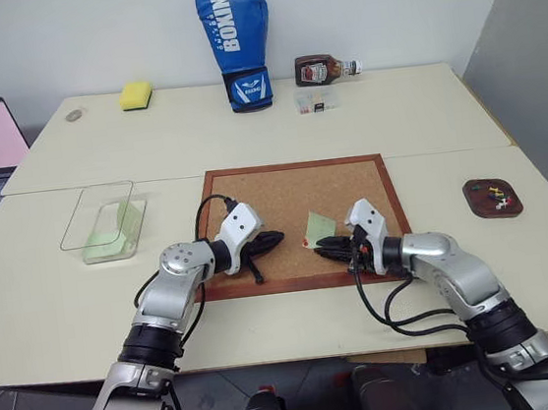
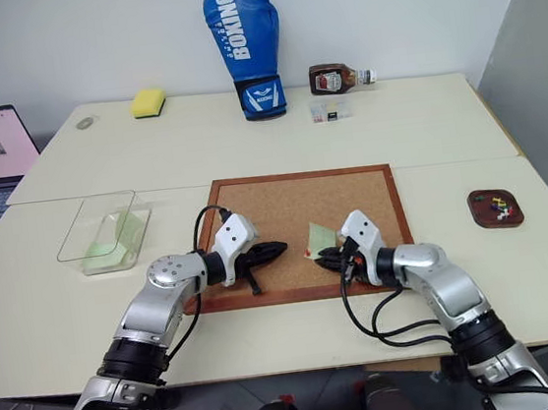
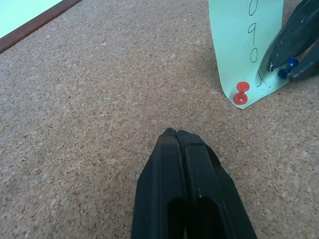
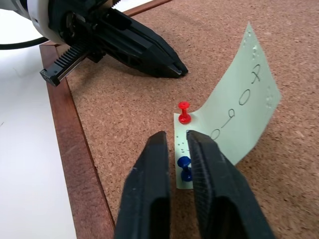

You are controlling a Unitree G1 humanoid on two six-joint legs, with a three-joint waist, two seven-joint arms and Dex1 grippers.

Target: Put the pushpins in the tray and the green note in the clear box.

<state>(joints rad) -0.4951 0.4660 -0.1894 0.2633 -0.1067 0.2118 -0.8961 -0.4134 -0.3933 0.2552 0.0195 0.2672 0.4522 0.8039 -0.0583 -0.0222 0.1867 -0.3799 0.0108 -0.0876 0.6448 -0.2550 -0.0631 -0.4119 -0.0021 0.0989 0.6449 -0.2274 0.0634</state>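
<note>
Right gripper point(image 4: 175, 144) closing on blue pushpin point(image 4: 184, 166) pinning green note point(image 4: 242, 117) to cork board point(image 1: 282, 189) (red pushpin point(image 4: 184, 111) beside). Left gripper point(image 3: 175, 133) pressed closed, empty, resting on cork.

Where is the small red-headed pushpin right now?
The red-headed pushpin stands in the pale-green note's corner on the cork board, beside the blue pushpin between the right gripper's fingers.

Bright, even overhead light, soft short shadows on the pale table point(image 1: 275, 126); wrist views blur at near range.
</note>
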